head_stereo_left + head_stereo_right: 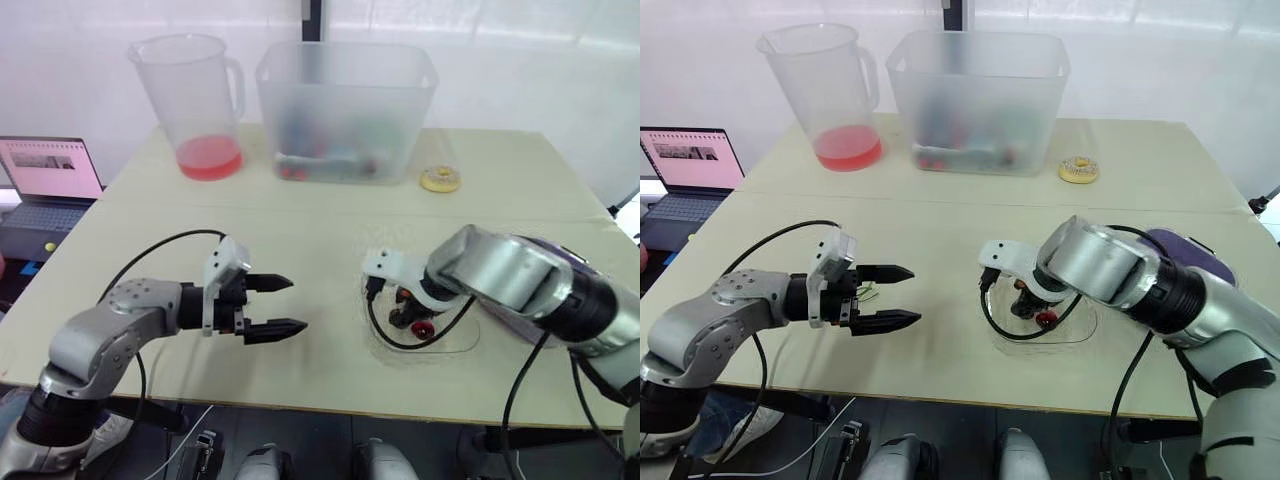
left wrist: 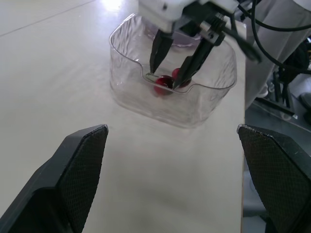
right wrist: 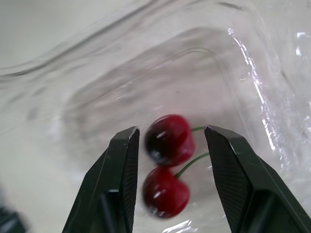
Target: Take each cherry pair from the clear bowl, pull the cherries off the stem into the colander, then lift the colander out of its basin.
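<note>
Risk: right tool (image 2: 167, 78), fingers apart astride the cherry pair (image 3: 167, 165), may pinch one slick round fruit and squirt it aside, or shove the light clear bowl (image 2: 146, 99).
Pair: two glossy dark-red cherries, touching, thin green stems, on the bowl floor, near right of tabletop (image 1: 300, 230).
Left tool (image 1: 297, 304): fingers spread, empty, hovering left of bowl.

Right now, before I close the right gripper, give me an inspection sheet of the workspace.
Surface: beige table, no spills seen.
Job's things: clear bowl holds one cherry pair, cherries on the stem; purple item behind the right arm, partly hidden.
Clutter: pitcher with red liquid, frosted bin, yellow ring, all at the far side.
Grippers: right gripper open, fingers either side of the cherries; left gripper open, apart from the bowl.
Cables: left cable arcs over the forearm; right cable loops by the bowl.
Surroundings: open laptop at left.
</note>
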